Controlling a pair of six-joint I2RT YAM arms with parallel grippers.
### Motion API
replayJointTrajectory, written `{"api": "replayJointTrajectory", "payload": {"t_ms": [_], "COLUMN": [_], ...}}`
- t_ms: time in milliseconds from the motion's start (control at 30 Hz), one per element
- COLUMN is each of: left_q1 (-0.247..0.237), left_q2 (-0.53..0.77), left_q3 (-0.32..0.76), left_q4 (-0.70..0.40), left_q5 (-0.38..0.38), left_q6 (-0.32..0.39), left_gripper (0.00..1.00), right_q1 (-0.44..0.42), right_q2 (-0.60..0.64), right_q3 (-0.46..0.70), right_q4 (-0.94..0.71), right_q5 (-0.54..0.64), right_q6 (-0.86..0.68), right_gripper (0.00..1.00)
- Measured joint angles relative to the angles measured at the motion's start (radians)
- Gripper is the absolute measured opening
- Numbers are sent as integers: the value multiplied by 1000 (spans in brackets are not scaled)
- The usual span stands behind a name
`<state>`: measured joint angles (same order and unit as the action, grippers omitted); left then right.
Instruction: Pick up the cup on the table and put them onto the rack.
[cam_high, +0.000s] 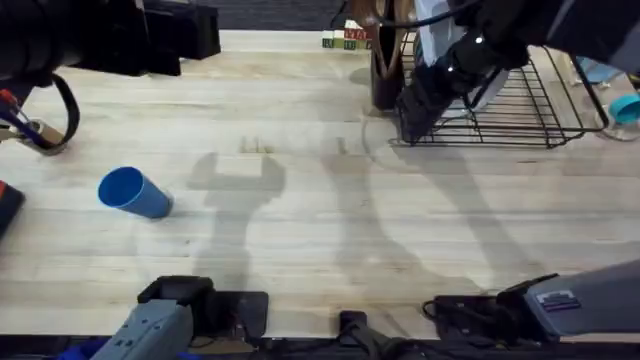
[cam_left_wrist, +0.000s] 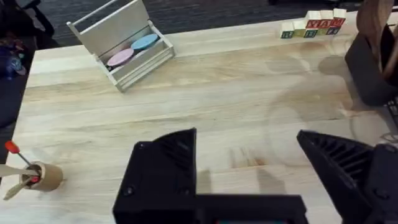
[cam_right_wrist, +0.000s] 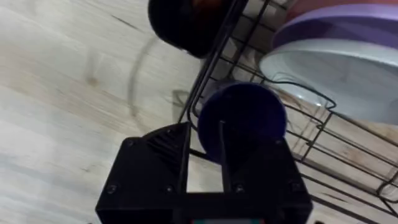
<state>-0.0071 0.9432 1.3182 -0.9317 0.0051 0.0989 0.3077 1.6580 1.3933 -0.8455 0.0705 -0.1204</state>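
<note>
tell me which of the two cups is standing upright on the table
The bright blue cup, upright on the table's left. The dark navy cup is in the rack, with the right gripper still at it.

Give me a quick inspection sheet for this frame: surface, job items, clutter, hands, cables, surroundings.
Surface: wooden table, bare in the middle.
Job's things: blue cup upright at left; navy cup in the black wire rack, right hand still at it, plates just beyond.
Clutter: white tray, pen holder, letter blocks.
Hands: left hand open above the table.
Cables: black loop at left.
Surroundings: dark floor beyond the table.
</note>
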Motion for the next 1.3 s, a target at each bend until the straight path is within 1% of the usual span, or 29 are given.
{"api": "replayJointTrajectory", "payload": {"t_ms": [267,433,467,533,600,633,700,733,767,833,1067,1300], "left_q1": [0,0,0,0,0,0,0,0,0,0,0,0], "left_q2": [0,0,0,0,0,0,0,0,0,0,0,0], "left_q3": [0,0,0,0,0,0,0,0,0,0,0,0], "left_q4": [0,0,0,0,0,0,0,0,0,0,0,7], "left_q5": [0,0,0,0,0,0,0,0,0,0,0,0], "left_q6": [0,0,0,0,0,0,0,0,0,0,0,-1], "left_gripper": [993,993,993,993,993,993,993,993,993,993,993,993], "right_q1": [1,2,2,2,2,2,2,2,2,2,2,2], "right_q2": [-76,-141,-156,-194,-235,-256,-296,-319,-341,-381,-509,-583], "right_q3": [0,0,0,0,0,0,0,0,0,0,0,0], "right_q4": [-2,-33,-43,-68,-92,-105,-128,-139,-150,-169,-247,-294], "right_q5": [-8,-8,-8,-8,-8,-8,-8,-9,-9,-11,-12,-12], "right_q6": [0,0,1,0,1,0,2,0,-3,-3,-3,-3], "right_gripper": [292,292,297,347,458,534,750,900,975,993,994,994]}}
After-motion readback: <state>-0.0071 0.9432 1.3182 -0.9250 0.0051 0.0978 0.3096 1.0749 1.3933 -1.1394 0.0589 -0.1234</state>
